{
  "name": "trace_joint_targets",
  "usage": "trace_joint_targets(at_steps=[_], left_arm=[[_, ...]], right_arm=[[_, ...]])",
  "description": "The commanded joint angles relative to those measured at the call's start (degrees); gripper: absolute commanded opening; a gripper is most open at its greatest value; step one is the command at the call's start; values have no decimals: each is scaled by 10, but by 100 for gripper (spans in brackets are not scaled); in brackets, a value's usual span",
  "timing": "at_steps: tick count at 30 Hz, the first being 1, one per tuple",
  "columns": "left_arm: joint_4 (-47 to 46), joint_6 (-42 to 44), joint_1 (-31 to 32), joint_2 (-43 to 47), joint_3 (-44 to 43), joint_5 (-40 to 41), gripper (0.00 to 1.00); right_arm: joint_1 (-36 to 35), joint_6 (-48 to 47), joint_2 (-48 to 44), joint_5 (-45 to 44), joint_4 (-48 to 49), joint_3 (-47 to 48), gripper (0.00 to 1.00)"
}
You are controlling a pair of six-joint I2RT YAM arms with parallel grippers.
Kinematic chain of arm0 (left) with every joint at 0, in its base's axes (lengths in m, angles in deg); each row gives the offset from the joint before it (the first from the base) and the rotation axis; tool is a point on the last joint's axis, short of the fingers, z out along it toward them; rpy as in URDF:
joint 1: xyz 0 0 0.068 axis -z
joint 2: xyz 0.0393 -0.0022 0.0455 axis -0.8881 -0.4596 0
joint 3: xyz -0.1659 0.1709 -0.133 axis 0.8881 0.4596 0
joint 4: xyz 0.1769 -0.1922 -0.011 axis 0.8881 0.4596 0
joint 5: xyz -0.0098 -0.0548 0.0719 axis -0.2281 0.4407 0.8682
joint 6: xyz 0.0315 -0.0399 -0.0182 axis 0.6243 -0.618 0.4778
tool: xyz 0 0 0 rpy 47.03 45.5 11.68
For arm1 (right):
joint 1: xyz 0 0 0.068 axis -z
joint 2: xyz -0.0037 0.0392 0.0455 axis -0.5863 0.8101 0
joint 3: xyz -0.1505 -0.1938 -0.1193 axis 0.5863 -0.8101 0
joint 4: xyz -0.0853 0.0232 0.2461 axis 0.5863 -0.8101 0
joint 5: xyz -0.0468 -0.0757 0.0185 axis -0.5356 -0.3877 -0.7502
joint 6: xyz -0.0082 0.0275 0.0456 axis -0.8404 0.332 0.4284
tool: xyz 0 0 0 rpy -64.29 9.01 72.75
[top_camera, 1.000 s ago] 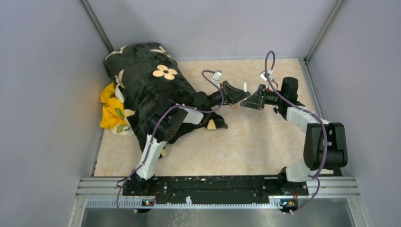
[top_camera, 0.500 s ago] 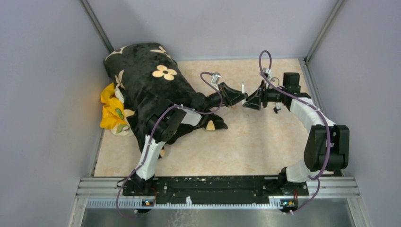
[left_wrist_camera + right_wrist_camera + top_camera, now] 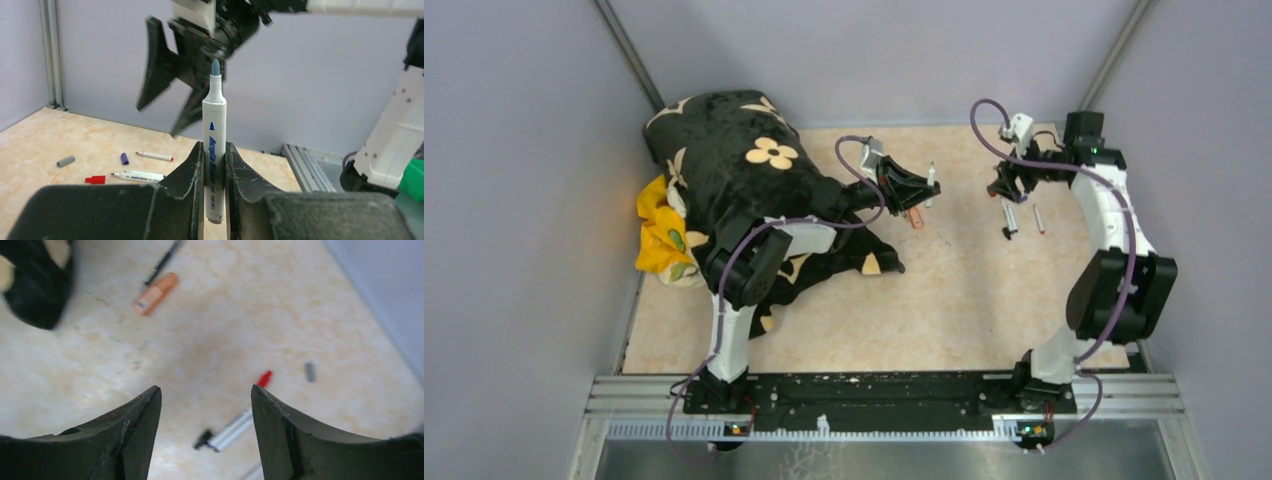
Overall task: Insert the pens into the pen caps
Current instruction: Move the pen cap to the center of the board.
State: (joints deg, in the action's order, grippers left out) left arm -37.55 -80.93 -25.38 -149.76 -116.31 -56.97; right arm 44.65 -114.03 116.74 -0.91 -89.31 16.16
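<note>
My left gripper is shut on a white marker, which stands upright with its grey-blue tip bare. From above, this gripper is at the table's back middle. My right gripper is open and holds nothing. It hovers at the back right over a white marker, a red cap and a grey cap. A purple cap and a thin white pen lie near them. An orange marker and a thin dark pen lie below my left gripper.
A black cloth with cream flowers and a yellow cloth cover the left side, under my left arm. Grey walls close the table at the back and both sides. A metal rail runs along the near edge.
My right gripper has opened and drawn back to the right, away from the marker. My left gripper, still holding the marker, has shifted slightly back and left.
</note>
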Motion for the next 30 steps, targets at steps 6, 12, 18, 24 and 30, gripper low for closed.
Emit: trace_joint_targets(at_steps=[6, 12, 18, 24, 30], left_arm=[[93, 94, -10, 41, -14, -87, 0], [108, 108, -9, 48, -13, -99, 0], [115, 113, -10, 47, -13, -101, 0], [113, 113, -10, 43, -7, -98, 0], [96, 107, -12, 36, 2, -93, 0]], right_arm=[[5, -309, 246, -178, -239, 345, 65], [6, -320, 375, -239, -249, 486, 61], [3, -324, 450, -234, -239, 555, 52], [-7, -294, 499, -238, -212, 578, 46], [-14, -254, 541, -251, -182, 604, 46]])
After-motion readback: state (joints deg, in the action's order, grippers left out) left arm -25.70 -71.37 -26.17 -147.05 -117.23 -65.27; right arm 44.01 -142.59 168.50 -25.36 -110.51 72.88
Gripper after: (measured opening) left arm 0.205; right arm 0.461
